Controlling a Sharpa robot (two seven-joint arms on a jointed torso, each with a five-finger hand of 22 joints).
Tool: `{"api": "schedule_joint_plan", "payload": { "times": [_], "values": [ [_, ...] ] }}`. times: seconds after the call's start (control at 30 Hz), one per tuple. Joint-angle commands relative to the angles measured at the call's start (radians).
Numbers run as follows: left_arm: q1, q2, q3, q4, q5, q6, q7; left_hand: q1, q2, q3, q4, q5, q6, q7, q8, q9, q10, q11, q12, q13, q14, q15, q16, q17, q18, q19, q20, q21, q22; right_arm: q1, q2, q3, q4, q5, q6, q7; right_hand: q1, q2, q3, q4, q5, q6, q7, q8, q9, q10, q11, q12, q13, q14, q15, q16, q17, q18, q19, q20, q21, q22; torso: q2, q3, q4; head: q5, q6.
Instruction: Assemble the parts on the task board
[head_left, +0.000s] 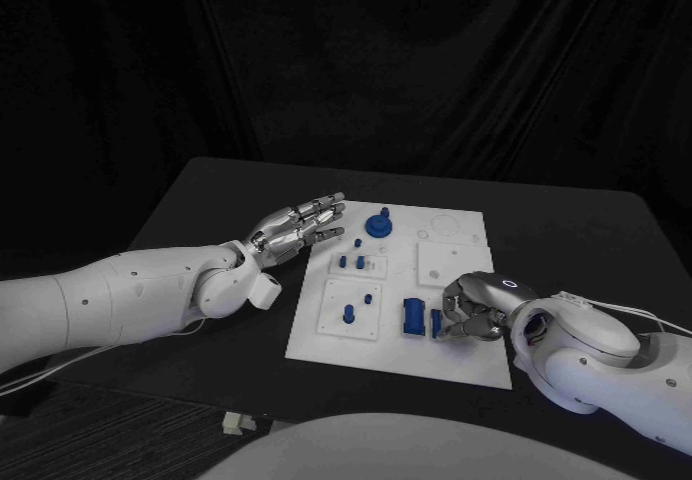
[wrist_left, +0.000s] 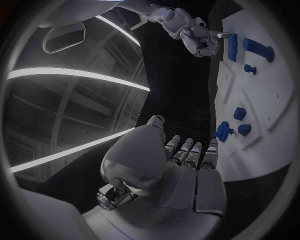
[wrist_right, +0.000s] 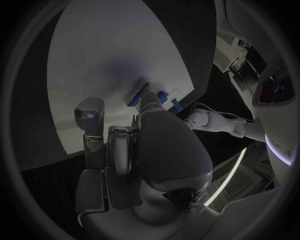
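Blue part (head_left: 414, 318) on task board (head_left: 361, 345), touching right hand (head_left: 472, 310) fingertips

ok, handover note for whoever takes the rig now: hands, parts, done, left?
Left robot hand: open, fingers spread, at the task board's left edge, holding nothing.
Right robot hand: curled down on the board beside the long blue part; grasp unclear.
Round blue part at the far end; small blue pegs mid-board.
Done: cannot confirm any seated. Left: the assembly.
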Motion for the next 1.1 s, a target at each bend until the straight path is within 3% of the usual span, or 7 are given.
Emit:
{"api": "schedule_joint_plan", "payload": {
  "times": [0.03,0.43,0.7,0.83,0.9,0.97,1.1],
  "values": [
    [-0.001,-0.001,0.001,0.003,0.005,0.011,0.071,0.009,-0.002,0.009,-0.001,0.005,-0.001,0.007,0.006,0.001,-0.001,0.008,0.006,0.001,-0.001,0.006,0.004,0.001,0.01,0.002,0.003,0.005,0.001,-0.005,-0.017,-0.002,0.01,-0.015,-0.021,-0.001,0.015,0.016,-0.012,0.0,0.0,0.008,0.001,0.007,0.034,0.105,-0.003,-0.006,0.259,0.107,-0.005,0.003,0.263,-0.002,0.005,-0.005,-0.001,0.111,0.0,-0.0002,-0.0002,0.001,0.0],
    [-0.001,-0.028,0.001,0.024,0.005,-0.037,0.159,0.008,-0.06,-0.015,-0.002,-0.013,0.045,0.012,0.024,0.007,0.024,0.006,0.071,0.009,0.009,-0.006,0.017,0.005,0.015,0.013,-0.003,0.014,0.016,0.049,-0.114,-0.002,0.074,0.105,-0.223,0.19,-0.237,-0.146,0.047,0.11,0.001,-0.062,-0.009,-0.135,-0.054,0.105,-0.013,-0.006,0.259,0.102,-0.007,-0.006,0.239,0.007,-0.009,-0.007,-0.07,0.095,0.0,-0.0001,-0.0002,-0.008,0.0],
    [0.001,-0.054,0.002,0.062,0.005,-0.109,0.213,0.016,-0.1,-0.048,0.029,-0.102,0.105,0.025,0.041,0.011,0.049,-0.001,0.133,0.013,0.013,-0.022,0.023,0.006,0.017,0.01,-0.017,0.014,0.012,0.115,-0.142,-0.002,0.043,0.482,-0.419,0.516,-0.491,0.052,0.03,0.092,0.196,-0.108,0.038,-0.469,-0.353,-0.098,0.034,-0.335,-0.012,-0.102,0.034,-0.54,-0.526,0.061,-0.166,0.049,-0.666,-0.152,-0.006,-0.0005,-0.0004,-0.018,0.0],
    [0.002,-0.046,0.002,0.063,0.005,-0.124,0.227,-0.076,-0.139,-0.115,0.036,-0.345,0.127,0.047,0.044,0.013,0.053,-0.022,0.142,0.014,0.008,-0.045,0.017,0.005,0.017,0.004,-0.032,0.01,0.002,0.116,-0.136,-0.002,0.013,0.654,-0.389,0.655,-0.452,0.089,-0.019,0.104,0.201,-0.136,0.108,-0.614,-0.525,-0.407,0.116,-0.985,-0.503,-0.299,0.124,-1.027,-0.855,0.031,-0.372,0.135,-0.733,-0.359,-0.014,0.0004,-0.0034,-0.018,0.0],
    [0.003,-0.039,0.002,0.063,0.005,-0.131,0.232,-0.116,-0.17,-0.113,0.038,-0.417,0.127,0.055,0.042,0.012,0.043,-0.032,0.134,0.013,0.002,-0.054,0.011,0.003,0.017,-0.003,-0.039,0.004,-0.008,0.108,-0.133,-0.002,-0.006,0.754,-0.332,0.731,-0.483,0.125,-0.067,0.091,0.088,-0.257,0.215,-0.768,-0.673,-0.665,0.257,-1.284,-0.73,-0.577,0.288,-1.299,-1.004,-0.011,-0.707,0.213,-0.726,-0.544,-0.016,0.0007,-0.0043,-0.019,0.0],
    [0.003,-0.034,0.002,0.064,0.005,-0.141,0.237,-0.17,-0.263,-0.027,0.04,-0.498,0.131,0.063,0.04,0.013,0.033,-0.047,0.134,0.012,-0.003,-0.067,0.005,0.001,0.018,-0.006,-0.054,0.002,-0.012,0.097,-0.132,-0.002,-0.02,0.829,-0.28,0.785,-0.498,0.134,-0.104,0.104,0.033,-0.375,0.136,-0.873,-0.777,-0.822,0.318,-1.413,-0.857,-0.802,0.344,-1.452,-1.103,-0.041,-0.948,0.264,-0.74,-0.718,-0.018,0.001,-0.0046,-0.015,0.0],
    [0.003,-0.028,0.002,0.064,0.005,-0.166,0.252,-0.199,-0.324,0.036,0.041,-0.508,0.128,0.065,0.037,0.012,0.013,-0.082,0.098,0.008,-0.01,-0.093,-0.007,-0.003,0.019,-0.011,-0.081,-0.002,-0.019,0.081,-0.124,-0.002,-0.048,0.915,-0.219,0.876,-0.537,0.142,-0.155,0.106,0.008,-0.658,-0.005,-1.001,-1.014,-1.208,0.207,-1.533,-1.078,-1.353,0.312,-1.547,-1.275,-0.059,-1.417,0.304,-0.776,-1.207,-0.018,0.0017,-0.0051,-0.009,0.0]
  ]
}}
